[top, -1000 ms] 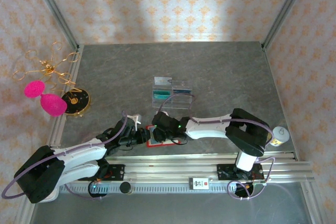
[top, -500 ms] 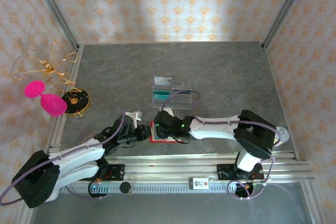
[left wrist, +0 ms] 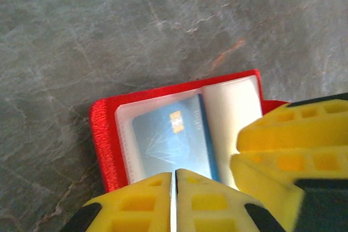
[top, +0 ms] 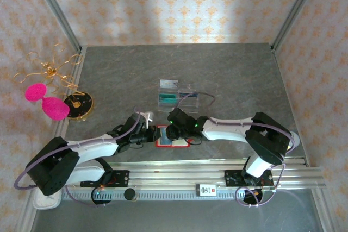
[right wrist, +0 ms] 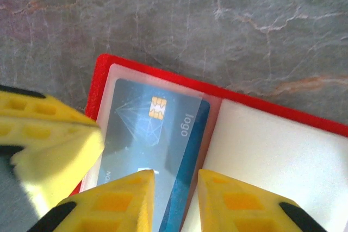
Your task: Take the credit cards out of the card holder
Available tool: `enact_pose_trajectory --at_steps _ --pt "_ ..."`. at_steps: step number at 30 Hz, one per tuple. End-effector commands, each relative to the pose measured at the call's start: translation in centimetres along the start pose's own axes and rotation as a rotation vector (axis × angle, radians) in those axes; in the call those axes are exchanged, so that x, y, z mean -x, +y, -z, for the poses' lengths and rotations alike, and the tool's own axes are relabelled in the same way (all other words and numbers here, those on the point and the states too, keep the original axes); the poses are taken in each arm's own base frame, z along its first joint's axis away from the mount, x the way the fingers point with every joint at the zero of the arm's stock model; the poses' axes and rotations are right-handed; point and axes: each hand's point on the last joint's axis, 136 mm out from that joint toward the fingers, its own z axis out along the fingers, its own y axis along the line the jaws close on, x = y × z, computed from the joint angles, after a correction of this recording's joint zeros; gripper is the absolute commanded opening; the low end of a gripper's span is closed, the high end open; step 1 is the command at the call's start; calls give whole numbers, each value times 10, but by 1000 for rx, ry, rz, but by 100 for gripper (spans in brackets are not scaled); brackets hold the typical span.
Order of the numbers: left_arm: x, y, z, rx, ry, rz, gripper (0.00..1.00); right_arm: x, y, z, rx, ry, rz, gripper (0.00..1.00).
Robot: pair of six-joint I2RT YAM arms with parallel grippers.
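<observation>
**Two claws, one open red card holder**

We start big: one grey marbled table (top: 228,69), and on it we count two arms. The left arm (top: 92,148) and the right arm (top: 228,129) are both stretched to the same spot by the near edge.

Further back, near the middle, sits one clear slotted tray (top: 187,88) with one teal card (top: 167,98) in it.

And here is the one card holder (left wrist: 106,139), nearer the arms than the tray and apart from it. It lies open and flat between the two claws, with a red cover and clear sleeves inside.

We count one blue credit card (left wrist: 168,145) in it, tucked under the sleeve of one page. The card carries one gold chip (right wrist: 157,107), faint white lines fanning across its face and the word "logo". The other page is plain and whitish.

Left claw (left wrist: 175,188): its yellow fingers are pressed together with only a hairline between them, right at the holder's edge beside the blue card. Whether they pinch the sleeve we cannot tell.

Right claw (right wrist: 175,202): its fingers are parted by a modest gap over the blue card's edge by the fold. We see nothing gripped.
</observation>
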Motion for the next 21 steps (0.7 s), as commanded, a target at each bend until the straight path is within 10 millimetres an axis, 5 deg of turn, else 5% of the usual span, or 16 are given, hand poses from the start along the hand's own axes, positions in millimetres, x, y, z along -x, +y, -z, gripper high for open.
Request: enact_pose_trajectory --at_steps 1,15,21 --pt "0 2 -5 12 -4 -32 10 -2 3 -3 31 9 -16 27" --pt "-43 43 -8 101 107 17 4 -22 -16 -21 -2 85 -38 26" --pt "-44 46 -7 116 109 12 3 -31 -50 -17 -144 96 -47 27"
